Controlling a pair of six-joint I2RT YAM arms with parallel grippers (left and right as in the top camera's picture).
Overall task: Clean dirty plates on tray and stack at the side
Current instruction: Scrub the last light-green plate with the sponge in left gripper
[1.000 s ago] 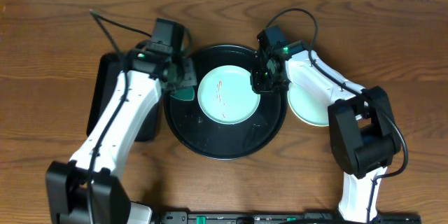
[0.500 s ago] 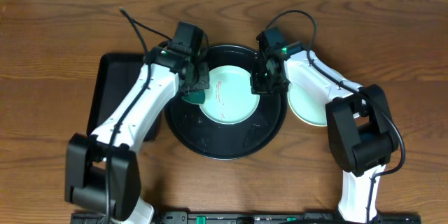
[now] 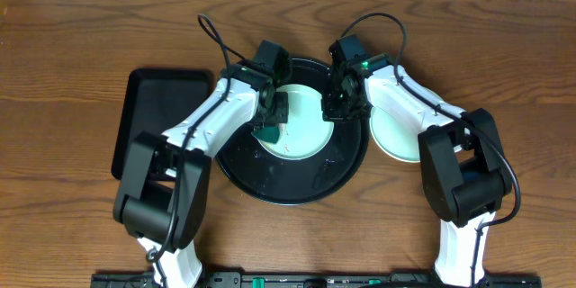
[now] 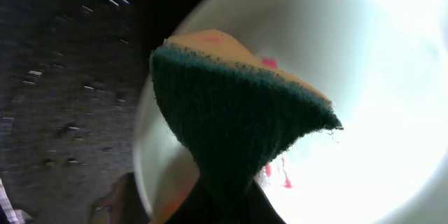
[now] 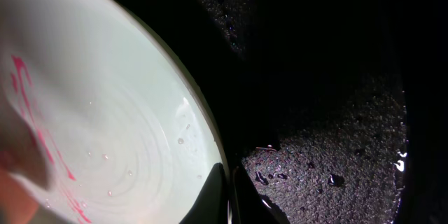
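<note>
A light aqua plate [image 3: 306, 119] with thin red smears lies on the round black tray [image 3: 288, 180]. My left gripper [image 3: 270, 124] is shut on a green and yellow sponge [image 3: 269, 132] that presses on the plate's left part. In the left wrist view the sponge [image 4: 238, 126] covers the plate [image 4: 364, 77] next to red smears [image 4: 276, 171]. My right gripper [image 3: 337, 106] is shut on the plate's right rim; its fingertips [image 5: 229, 185] pinch the rim of the plate [image 5: 105, 112]. Two more plates [image 3: 400, 135], aqua over pale yellow, are stacked on the table right of the tray.
A rectangular black tray [image 3: 148, 117] lies to the left of the round tray. The round tray's floor is wet with droplets [image 5: 336, 154]. Dark-brown wood tabletop [image 3: 81, 36] surrounds everything.
My left arm has swung right from the tray's left edge, carrying the sponge onto the plate. The right gripper has stayed on the plate's rim.
</note>
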